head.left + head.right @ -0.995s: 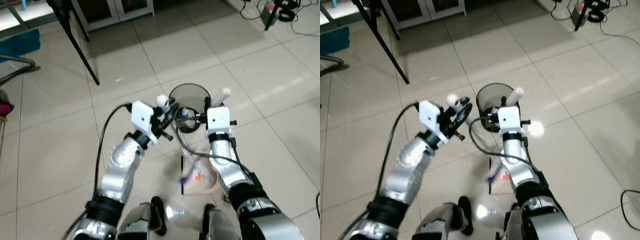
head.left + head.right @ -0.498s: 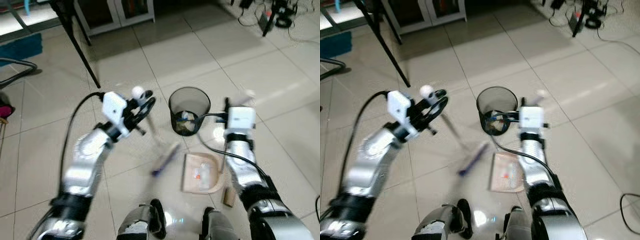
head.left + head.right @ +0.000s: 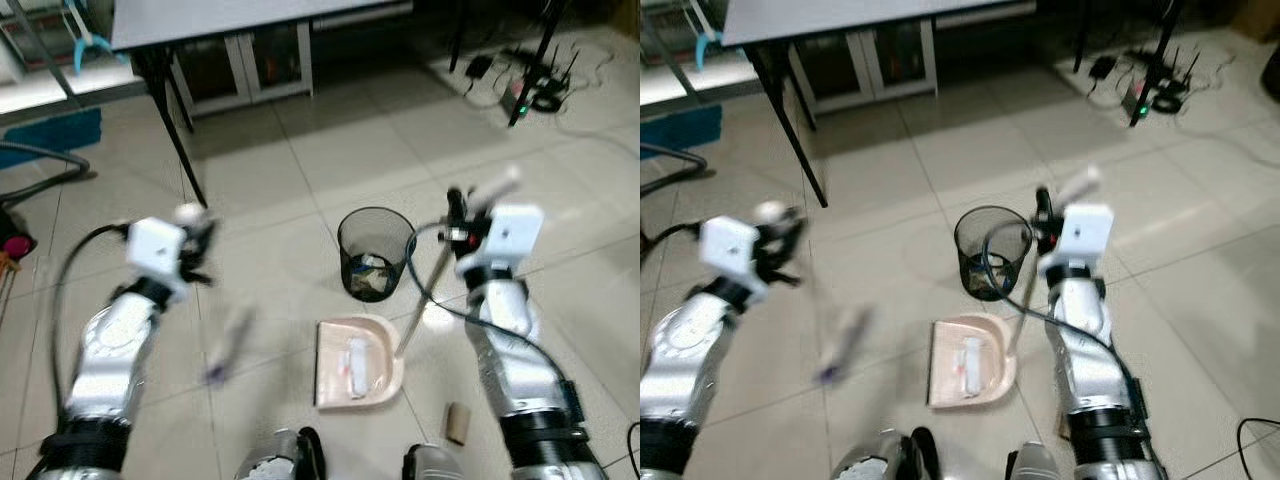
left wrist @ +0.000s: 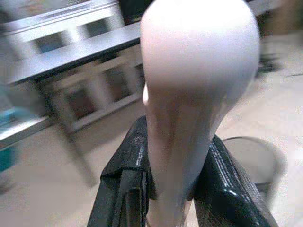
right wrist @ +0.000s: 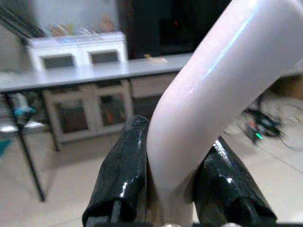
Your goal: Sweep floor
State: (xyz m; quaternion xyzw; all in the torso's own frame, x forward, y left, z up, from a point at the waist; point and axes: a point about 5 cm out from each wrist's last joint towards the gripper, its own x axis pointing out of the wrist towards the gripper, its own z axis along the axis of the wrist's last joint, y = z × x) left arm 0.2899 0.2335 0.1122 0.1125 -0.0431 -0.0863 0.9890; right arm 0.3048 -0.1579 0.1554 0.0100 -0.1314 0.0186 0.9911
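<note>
Dustpan handle (image 5: 203, 109) is clamped by right gripper (image 3: 458, 215), pink dustpan (image 3: 355, 365) rested on tiled floor (image 3: 300, 180) just before black mesh bin (image 3: 374, 252); broom handle (image 4: 189, 94) is clamped by left gripper (image 3: 196, 240), blurred broom (image 3: 225, 345) hung left of dustpan

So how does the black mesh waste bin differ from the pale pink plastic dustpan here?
The black mesh waste bin stands upright and round, while the pale pink plastic dustpan lies flat, with a long handle held up by the right gripper. The bin's wall is dark see-through mesh; the dustpan is solid and light. Both sit on the tiled floor with litter inside, the bin just beyond the dustpan.
</note>
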